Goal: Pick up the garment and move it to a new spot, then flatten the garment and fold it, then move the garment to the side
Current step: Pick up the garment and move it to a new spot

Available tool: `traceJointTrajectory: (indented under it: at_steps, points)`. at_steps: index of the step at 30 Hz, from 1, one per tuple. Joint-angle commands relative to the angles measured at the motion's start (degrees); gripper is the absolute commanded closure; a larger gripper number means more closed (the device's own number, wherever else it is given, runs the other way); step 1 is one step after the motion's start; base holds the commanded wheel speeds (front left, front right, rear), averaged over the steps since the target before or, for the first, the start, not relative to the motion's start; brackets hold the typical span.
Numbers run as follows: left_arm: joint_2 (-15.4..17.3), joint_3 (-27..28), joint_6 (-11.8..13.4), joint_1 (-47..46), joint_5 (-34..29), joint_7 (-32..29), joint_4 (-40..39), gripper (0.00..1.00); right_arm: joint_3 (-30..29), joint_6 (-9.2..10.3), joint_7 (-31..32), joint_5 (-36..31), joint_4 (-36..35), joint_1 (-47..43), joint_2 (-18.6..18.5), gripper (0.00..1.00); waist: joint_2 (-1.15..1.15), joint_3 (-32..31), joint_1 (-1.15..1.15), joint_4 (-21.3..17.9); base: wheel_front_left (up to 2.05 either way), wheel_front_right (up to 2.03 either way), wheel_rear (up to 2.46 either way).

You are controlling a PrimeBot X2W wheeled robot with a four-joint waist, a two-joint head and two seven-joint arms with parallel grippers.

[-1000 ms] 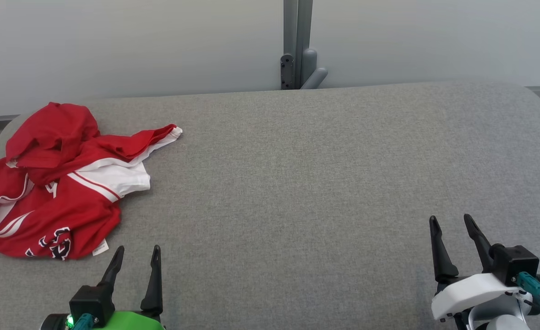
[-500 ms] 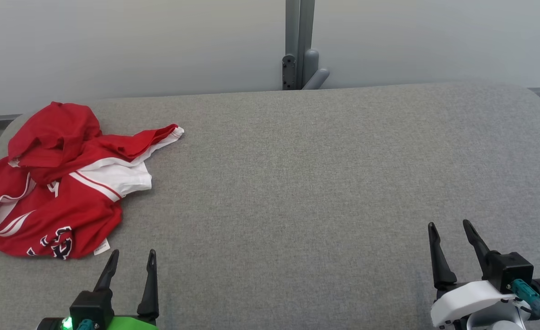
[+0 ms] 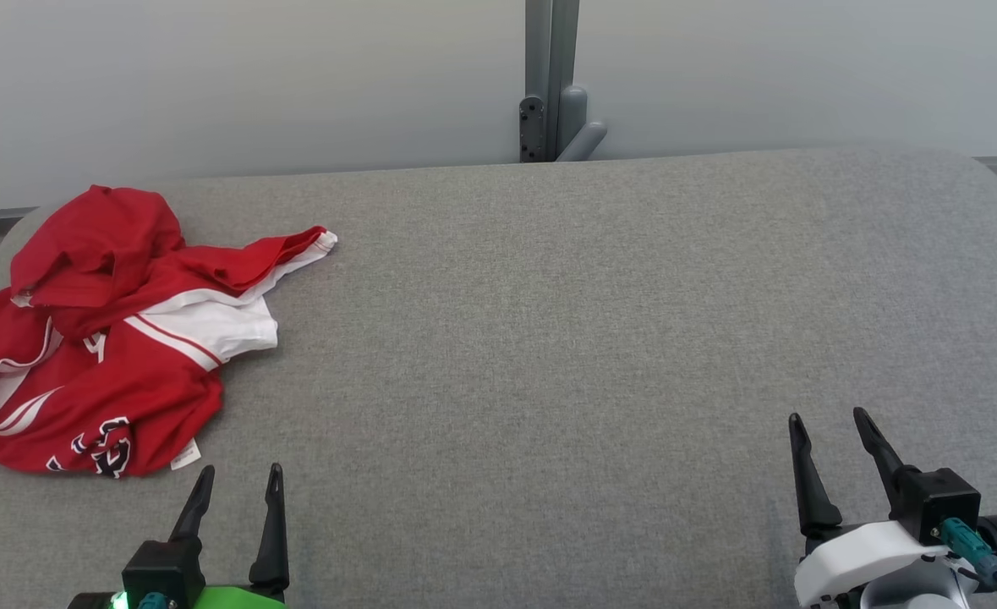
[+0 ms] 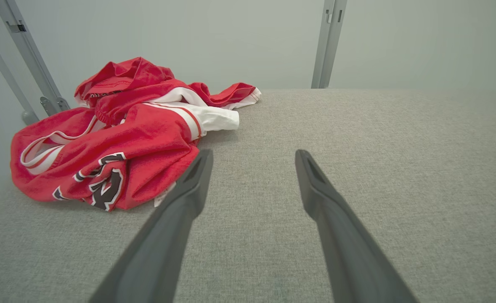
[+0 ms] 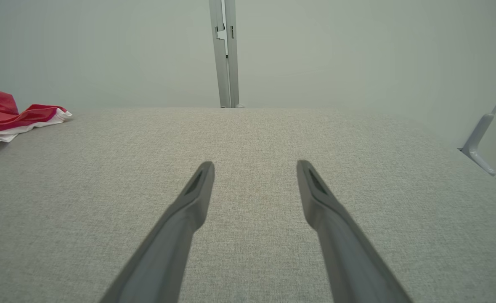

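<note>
The garment (image 3: 117, 372), crumpled at ten o'clock on the table (image 3: 549, 338), looks soft, light and floppy, best pinched at a raised fold by the left gripper (image 3: 240, 469), spread empty like the right gripper (image 3: 827, 414).

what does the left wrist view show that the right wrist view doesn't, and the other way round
Left wrist view: the whole crumpled red and white garment, its dark lettering, and the open left gripper. Right wrist view: an edge of it at the left, the open right gripper, and a slanted grey bracket at the right. Both: the grey fabric surface, pale wall and an upright grey post.
</note>
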State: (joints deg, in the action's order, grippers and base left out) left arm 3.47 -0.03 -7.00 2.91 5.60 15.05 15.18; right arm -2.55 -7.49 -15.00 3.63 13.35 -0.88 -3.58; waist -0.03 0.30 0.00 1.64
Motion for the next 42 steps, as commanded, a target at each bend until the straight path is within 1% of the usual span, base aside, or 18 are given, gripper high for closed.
traceJointTrajectory:
  at_steps: [1,8,12,16,20,25,31,34,36,39,42]
  points:
    - [-0.02,0.27,-0.07,0.01,0.32,0.2,0.11,0.0,-0.13,0.0,-0.28,0.27,0.15,-0.6,-0.03,0.0,0.03,0.05,0.0,0.0,0.0,0.0,0.0]
    - [-0.27,0.49,-0.39,-0.53,0.38,0.2,0.43,0.0,-0.15,0.0,-0.28,0.54,0.27,-0.82,-0.11,0.0,0.03,0.25,0.0,0.17,0.0,0.0,0.0]
    - [-0.37,0.15,-0.36,-1.15,0.56,0.2,0.51,0.0,-0.45,0.0,-0.28,0.69,0.18,-1.5,0.01,0.0,0.03,0.08,0.0,1.87,0.0,0.0,0.0]
    - [-0.43,0.06,-0.39,-1.4,0.71,0.2,0.61,0.0,0.04,0.0,-0.27,0.96,0.55,-2.47,0.16,0.0,0.03,-0.55,0.0,6.0,0.0,0.0,0.0]
    - [-0.44,0.91,-0.24,-0.25,1.14,0.2,0.42,0.0,1.2,0.0,-0.26,1.15,0.64,-3.25,0.32,0.0,0.03,-1.62,0.0,12.0,0.0,0.0,0.0]
    - [-0.46,3.66,0.28,2.73,1.74,0.2,-0.1,0.0,4.12,0.0,-0.25,1.43,0.94,-2.77,0.5,0.0,0.03,-2.97,0.0,19.12,0.0,0.0,0.0]
    - [-0.5,6.81,0.4,5.49,2.44,0.13,-1.14,0.0,6.98,0.01,-0.25,1.82,1.4,-1.4,0.58,0.0,0.03,-3.43,0.0,22.84,0.0,0.0,0.0]
    - [-0.53,7.89,0.34,6.25,2.78,0.13,-1.74,0.0,7.88,0.01,-0.25,1.93,1.47,-1.22,0.57,0.0,0.03,-3.27,0.0,23.48,0.0,0.0,0.0]
    - [-0.53,8.06,0.53,6.43,3.41,0.13,-2.35,0.0,8.41,0.01,-0.25,2.0,1.35,-1.18,0.6,0.0,0.03,-2.64,0.0,23.24,0.0,0.0,0.0]
    - [-0.54,7.41,1.0,4.9,4.6,0.13,-3.23,0.0,8.54,0.01,-0.25,1.5,1.05,-0.7,0.26,0.0,0.03,-0.48,0.0,21.94,0.0,0.0,0.0]
    - [-0.56,5.71,1.08,2.09,6.19,0.13,-3.35,0.0,8.19,0.01,-0.25,1.04,0.37,0.6,-1.13,0.0,0.03,3.02,0.0,20.06,0.0,0.0,0.0]
